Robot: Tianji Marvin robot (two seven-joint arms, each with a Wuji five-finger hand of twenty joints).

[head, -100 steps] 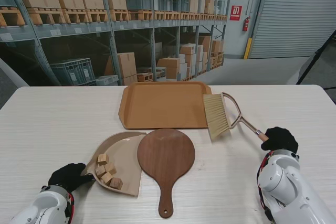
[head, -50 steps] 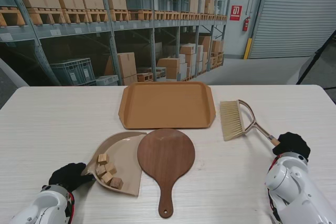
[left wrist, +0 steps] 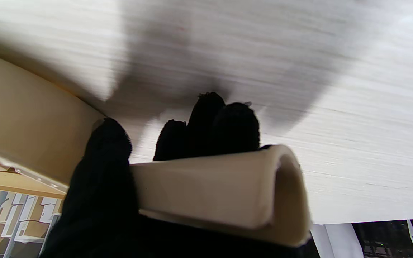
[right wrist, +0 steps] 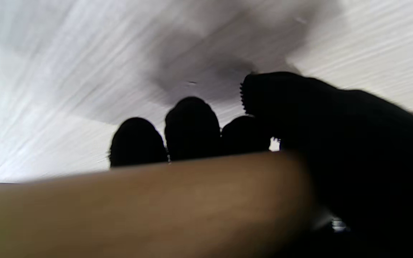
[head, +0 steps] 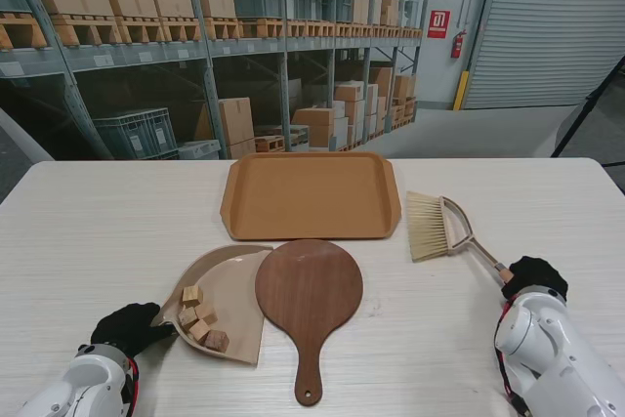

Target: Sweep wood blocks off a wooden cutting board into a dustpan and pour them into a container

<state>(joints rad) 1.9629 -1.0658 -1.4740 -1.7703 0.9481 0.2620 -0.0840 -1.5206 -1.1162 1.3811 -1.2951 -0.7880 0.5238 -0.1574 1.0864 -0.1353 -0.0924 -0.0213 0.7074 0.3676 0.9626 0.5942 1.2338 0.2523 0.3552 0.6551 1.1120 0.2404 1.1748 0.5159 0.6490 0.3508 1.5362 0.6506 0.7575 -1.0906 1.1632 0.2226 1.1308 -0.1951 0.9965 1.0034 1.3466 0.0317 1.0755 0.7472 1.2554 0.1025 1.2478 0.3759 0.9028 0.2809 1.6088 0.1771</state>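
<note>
Two black-gloved robot hands work at a pale wood-grain table (head: 98,222). The left hand (head: 127,327) is wrapped around the cream handle of a dustpan (head: 229,290); in the left wrist view its fingers (left wrist: 206,122) curl over the far side of the handle (left wrist: 213,190) while the thumb presses the near side. The right hand (head: 533,274) grips the wooden handle of a hand brush (head: 444,229); the right wrist view is blurred and shows only dark fingertips (right wrist: 192,125) closed over a brown handle (right wrist: 138,208). The brush lies to the right of an orange tray (head: 311,194), clear of it, with its pale bristles pointing left toward the tray. Several small wood blocks (head: 200,319) sit inside the dustpan, just right of the left hand; their exact number is hard to make out. A round dark wooden cutting board (head: 309,295) lies beside the dustpan, its rim overlapping the pan's lip, its handle pointing toward me. Both forearms are cut off at the bottom corners.
</note>
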